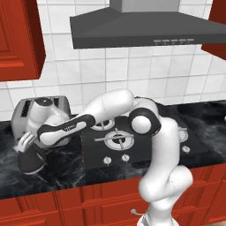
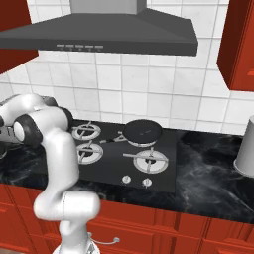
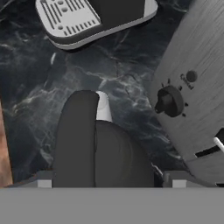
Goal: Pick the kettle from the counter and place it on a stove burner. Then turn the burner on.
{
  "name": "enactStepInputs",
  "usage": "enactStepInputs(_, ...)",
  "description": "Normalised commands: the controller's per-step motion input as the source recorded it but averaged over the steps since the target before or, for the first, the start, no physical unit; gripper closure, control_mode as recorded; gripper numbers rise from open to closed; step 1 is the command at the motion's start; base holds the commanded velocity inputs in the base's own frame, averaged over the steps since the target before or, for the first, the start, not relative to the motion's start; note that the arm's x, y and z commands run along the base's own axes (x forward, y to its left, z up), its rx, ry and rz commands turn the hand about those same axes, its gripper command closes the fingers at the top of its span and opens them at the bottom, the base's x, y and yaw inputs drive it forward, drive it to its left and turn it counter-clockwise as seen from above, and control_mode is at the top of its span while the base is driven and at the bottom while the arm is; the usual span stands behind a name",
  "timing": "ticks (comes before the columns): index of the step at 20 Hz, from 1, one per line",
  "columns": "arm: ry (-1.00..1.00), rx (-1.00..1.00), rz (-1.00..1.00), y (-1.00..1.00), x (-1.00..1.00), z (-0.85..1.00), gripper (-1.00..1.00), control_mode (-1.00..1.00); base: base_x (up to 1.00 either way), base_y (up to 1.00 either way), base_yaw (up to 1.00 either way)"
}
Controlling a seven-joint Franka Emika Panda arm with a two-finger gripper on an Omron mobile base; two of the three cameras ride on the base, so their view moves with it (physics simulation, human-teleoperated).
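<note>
Kettle (image 1: 31, 161) at 9 o'clock in left base view: top hidden behind arm's forearm and hand.
Hand view: kettle handle (image 3: 78, 135) and body run off 6 o'clock edge; spout visible.
Gripper (image 3: 103, 177) fingertips mostly cut off at 6 o'clock; jaw state unreadable, possibly closed around handle.
Toaster (image 1: 39, 115) partly hidden by arm; cut at 3 o'clock in hand view.
Grey cylinder (image 2: 245, 149) cut by 3 o'clock edge in right base view.
Stove (image 1: 132, 141) knob markings too small.
</note>
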Motion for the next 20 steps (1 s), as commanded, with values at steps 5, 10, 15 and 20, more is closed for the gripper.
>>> enactStepInputs(5, 0.00, 0.00, 0.00, 0.08, 0.04, -0.05, 1.00, -1.00, 0.00, 0.00, 0.00)
enactStepInputs(10, 0.00, 0.00, 0.00, -0.03, -0.14, 0.00, 1.00, -1.00, 0.00, 0.00, 0.00)
enactStepInputs(15, 0.00, 0.00, -0.03, -0.19, -0.30, 0.00, 1.00, -1.00, 0.00, 0.00, 0.00)
enactStepInputs(20, 0.00, 0.00, -0.05, -0.35, -0.32, 0.08, 1.00, -1.00, 0.00, 0.00, 0.00)
